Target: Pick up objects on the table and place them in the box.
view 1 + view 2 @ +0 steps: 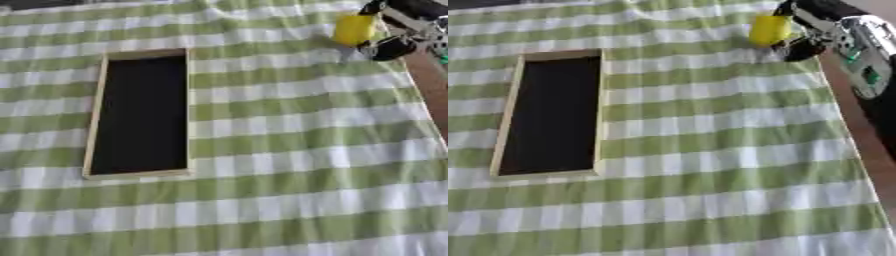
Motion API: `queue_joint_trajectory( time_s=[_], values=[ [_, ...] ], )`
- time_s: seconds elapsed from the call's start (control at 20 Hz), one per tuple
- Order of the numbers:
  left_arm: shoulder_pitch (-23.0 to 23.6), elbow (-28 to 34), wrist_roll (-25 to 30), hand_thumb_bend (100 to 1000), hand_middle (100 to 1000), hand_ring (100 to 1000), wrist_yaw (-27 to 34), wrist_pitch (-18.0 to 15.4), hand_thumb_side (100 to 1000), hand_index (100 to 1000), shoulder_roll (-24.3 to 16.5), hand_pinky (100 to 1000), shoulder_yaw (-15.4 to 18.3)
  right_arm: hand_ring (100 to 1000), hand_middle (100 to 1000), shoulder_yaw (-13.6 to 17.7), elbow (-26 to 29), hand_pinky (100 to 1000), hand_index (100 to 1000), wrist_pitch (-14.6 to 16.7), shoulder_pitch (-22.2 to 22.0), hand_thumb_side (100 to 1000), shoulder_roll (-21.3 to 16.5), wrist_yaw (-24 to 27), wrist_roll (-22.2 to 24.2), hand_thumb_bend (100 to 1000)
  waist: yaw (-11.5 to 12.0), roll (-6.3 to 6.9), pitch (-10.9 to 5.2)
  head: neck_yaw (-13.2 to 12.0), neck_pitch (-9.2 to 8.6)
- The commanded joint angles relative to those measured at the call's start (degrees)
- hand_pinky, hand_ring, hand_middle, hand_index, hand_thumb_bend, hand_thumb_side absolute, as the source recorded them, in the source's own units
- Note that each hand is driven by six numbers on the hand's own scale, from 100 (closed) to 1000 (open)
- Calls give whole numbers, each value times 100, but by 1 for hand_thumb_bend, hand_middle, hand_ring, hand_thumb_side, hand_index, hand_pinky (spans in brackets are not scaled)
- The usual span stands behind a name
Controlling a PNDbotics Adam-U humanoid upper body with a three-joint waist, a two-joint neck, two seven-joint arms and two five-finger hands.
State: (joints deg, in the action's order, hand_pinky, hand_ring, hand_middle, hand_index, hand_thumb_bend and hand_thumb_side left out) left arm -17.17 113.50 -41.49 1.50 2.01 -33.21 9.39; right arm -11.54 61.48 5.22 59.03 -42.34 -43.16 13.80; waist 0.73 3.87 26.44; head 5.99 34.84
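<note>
Reaching in from the upper right of the frame, the right hand (802, 37) has its fingers curled round a yellow block (769, 30). Best carried leftward and kept level, to release over the shallow, dark-lined wooden box (94, 117) at centre left on the green-checked cloth (297, 150).

1. The right arm (859, 55) enters at the upper right of the frame, black with silver joints, slanting toward the top edge.
2. The right hand (802, 37) sits at the upper right corner, its dark fingers (389, 48) curled round a yellow object (353, 29).
3. The left arm and hand appear in neither eye view.
</note>
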Motion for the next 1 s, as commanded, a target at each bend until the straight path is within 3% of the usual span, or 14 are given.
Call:
queue_joint_trajectory(
  time_s=[0.05, 0.3, 0.55, 1.0],
  values=[
    [-16, 109, 5, 499, 799, 848, 1, -5, 744, 954, -145, 881, 60, 819, 632, 65, 380, 886, 686, -19, 143, 100, -240, 141, -14, 100, -7, -33, -216, -13, 46],
    [-9, 109, 15, 499, 800, 848, -19, -8, 744, 953, -158, 881, 60, 802, 620, -52, 1170, 887, 677, -39, 197, 100, -261, 563, 42, 100, 3, -79, -331, 31, 129],
    [-57, 109, 54, 500, 801, 845, -29, -33, 742, 953, -140, 881, 33, 778, 623, -560, 1973, 879, 680, 69, 402, 100, 52, 714, 359, 100, 54, -121, -444, 109, 203],
    [-167, 109, 127, 499, 802, 846, -82, -136, 743, 954, -90, 882, -10, 764, 628, -1379, 2419, 865, 685, 298, 877, 100, 1701, 449, 962, 100, 297, -188, -517, 300, 283]
  ],
)
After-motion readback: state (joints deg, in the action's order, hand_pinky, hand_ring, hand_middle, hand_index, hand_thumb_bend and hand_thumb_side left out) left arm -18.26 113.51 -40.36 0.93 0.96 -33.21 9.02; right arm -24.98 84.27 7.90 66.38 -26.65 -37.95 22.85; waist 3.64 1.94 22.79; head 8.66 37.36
